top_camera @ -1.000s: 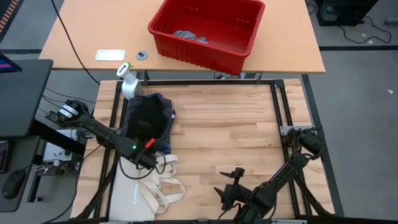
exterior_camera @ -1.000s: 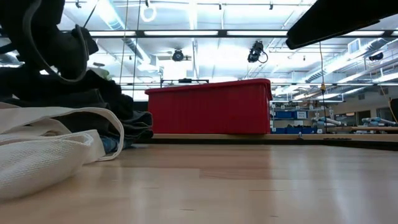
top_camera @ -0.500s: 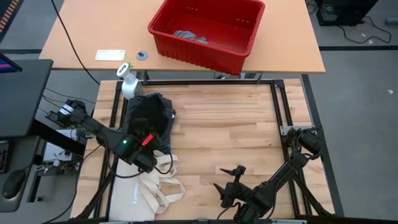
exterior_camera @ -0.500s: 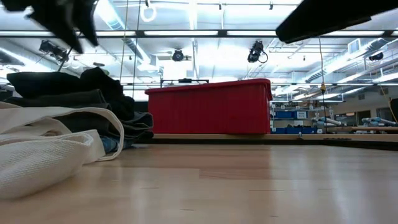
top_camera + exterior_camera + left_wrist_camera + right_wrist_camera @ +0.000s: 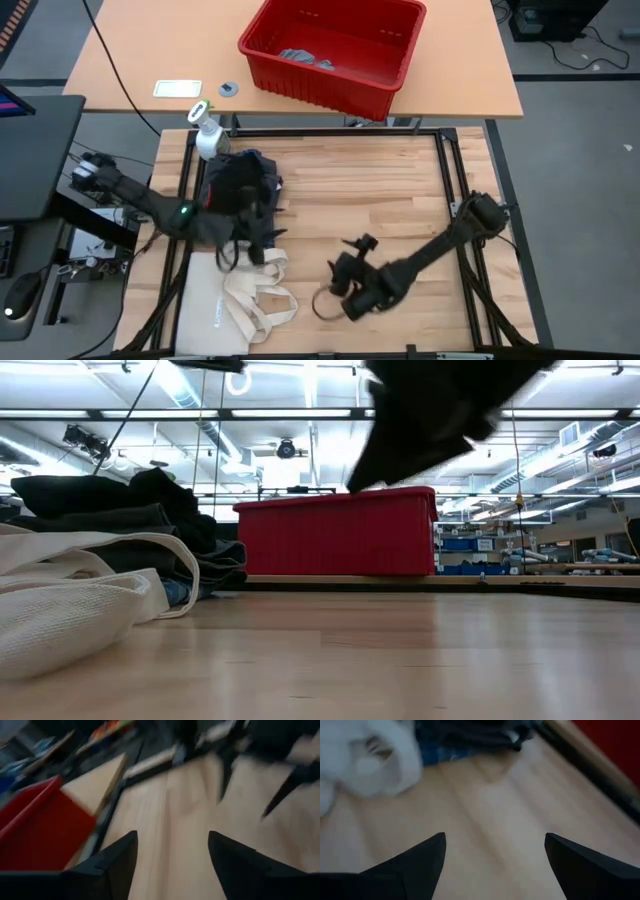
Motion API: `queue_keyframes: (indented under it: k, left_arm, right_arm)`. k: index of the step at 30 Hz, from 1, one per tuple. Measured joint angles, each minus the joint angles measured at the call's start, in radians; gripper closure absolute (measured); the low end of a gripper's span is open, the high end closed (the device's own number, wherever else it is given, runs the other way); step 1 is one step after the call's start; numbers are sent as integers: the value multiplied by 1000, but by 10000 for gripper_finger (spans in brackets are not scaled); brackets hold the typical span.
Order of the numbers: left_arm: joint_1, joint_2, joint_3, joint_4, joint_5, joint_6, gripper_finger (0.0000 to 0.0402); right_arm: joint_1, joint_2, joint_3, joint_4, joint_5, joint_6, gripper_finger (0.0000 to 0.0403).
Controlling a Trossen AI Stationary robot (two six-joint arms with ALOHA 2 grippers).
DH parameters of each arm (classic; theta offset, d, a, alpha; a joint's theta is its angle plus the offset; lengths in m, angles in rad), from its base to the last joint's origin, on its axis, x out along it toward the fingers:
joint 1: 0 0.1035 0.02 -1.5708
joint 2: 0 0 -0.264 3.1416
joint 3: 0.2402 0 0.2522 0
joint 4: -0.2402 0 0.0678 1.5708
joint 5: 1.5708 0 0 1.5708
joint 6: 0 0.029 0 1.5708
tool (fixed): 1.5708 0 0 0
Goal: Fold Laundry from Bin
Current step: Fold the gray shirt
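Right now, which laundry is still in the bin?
Only the small light grey piece lies in the red bin. The dark pile is on the table, beside the tote bag.

A dark pile of laundry (image 5: 240, 190) with a blue plaid edge lies heaped at the table's left. The red bin (image 5: 335, 50) sits beyond the table's far edge, small grey pieces (image 5: 305, 57) inside.

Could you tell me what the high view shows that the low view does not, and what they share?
Only the high view shows the spray bottle beside the clothes, the light grey pieces lying inside the bin, and both arms in full, with the left claw by the tote and the right claw over bare wood. Only the low view shows the ceiling lights and the room behind. Both show the red bin, the stack of dark clothes and the cream tote bag.
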Motion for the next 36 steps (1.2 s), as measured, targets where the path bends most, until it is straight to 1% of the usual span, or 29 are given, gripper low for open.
queue_keyframes:
  k: [2, 5, 7, 8, 12, 15, 17, 20, 24, 26, 28, 29, 32, 34, 36]
  left_arm:
    - [114, -16, -73, 176, 150, 41, 172]
    - [265, -18, -152, 305, 329, 42, 190]
    - [334, -16, -191, 388, 410, 37, 200]
    - [360, -16, -209, 430, 426, 36, 204]
    - [454, -12, -284, 552, 433, 44, 214]
    - [522, -13, -326, 670, 432, 45, 216]
    - [568, -5, -347, 721, 433, 46, 216]
    - [645, -1, -368, 787, 452, 76, 216]
    - [769, 19, -376, 848, 604, 159, 216]
    - [840, 36, -372, 922, 655, 201, 216]
    - [918, 45, -372, 965, 660, 244, 216]
    - [959, 46, -374, 993, 661, 264, 216]
    - [1063, 72, -371, 1159, 661, 290, 216]
    - [1131, 75, -373, 1260, 658, 254, 216]
    - [1184, 77, -363, 1320, 656, 163, 216]
  right_arm:
    - [-40, -39, 0, 2, 1, -55, 56]
    - [-90, -106, 0, 0, 5, -145, 56]
    - [-126, -146, 0, -12, -6, -208, 56]
    - [-146, -167, 0, -23, -16, -237, 56]
    - [-259, -251, -3, -55, -37, -350, 56]
    - [-368, -319, -42, 27, -98, -485, 56]
    - [-453, -364, -82, 144, -173, -600, 56]
    - [-588, -415, -155, 385, -328, -765, 56]
    - [-785, -431, -252, 772, -597, -947, 56]
    - [-884, -429, -288, 951, -716, -1001, 56]
    - [-975, -413, -304, 1109, -795, -1029, 56]
    - [-1018, -411, -311, 1158, -827, -1037, 56]
    - [-1121, -401, -307, 1276, -927, -1047, 56]
    - [-1173, -401, -301, 1306, -990, -1003, 56]
    - [-1207, -398, -292, 1302, -1022, -927, 56]
